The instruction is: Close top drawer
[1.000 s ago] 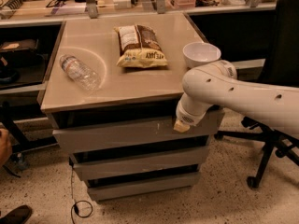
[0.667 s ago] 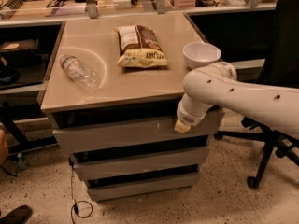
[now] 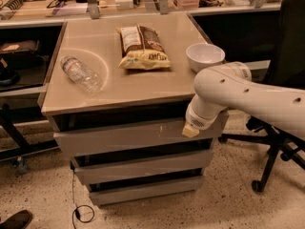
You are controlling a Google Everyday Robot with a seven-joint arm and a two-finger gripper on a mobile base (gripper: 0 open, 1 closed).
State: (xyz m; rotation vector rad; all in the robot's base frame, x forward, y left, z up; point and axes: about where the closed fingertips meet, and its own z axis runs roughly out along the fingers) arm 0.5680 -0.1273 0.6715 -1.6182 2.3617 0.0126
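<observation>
The top drawer [image 3: 119, 140] is the wide grey front just under the beige cabinet top [image 3: 157, 87], with small white scuffs. It stands a little forward of the two narrower fronts below, with a dark gap above it. My white arm reaches in from the right. My gripper [image 3: 190, 130] is moving, with its beige tip in front of the right part of the top drawer's front.
On the cabinet top lie a plastic bottle [image 3: 81, 74], a chip bag [image 3: 142, 46] and a white bowl [image 3: 205, 56]. The middle drawer [image 3: 138, 168] and bottom drawer [image 3: 143, 191] sit below. An office chair [image 3: 276, 147] stands right; a cable [image 3: 78, 211] and shoe [image 3: 14, 219] lie on the floor at left.
</observation>
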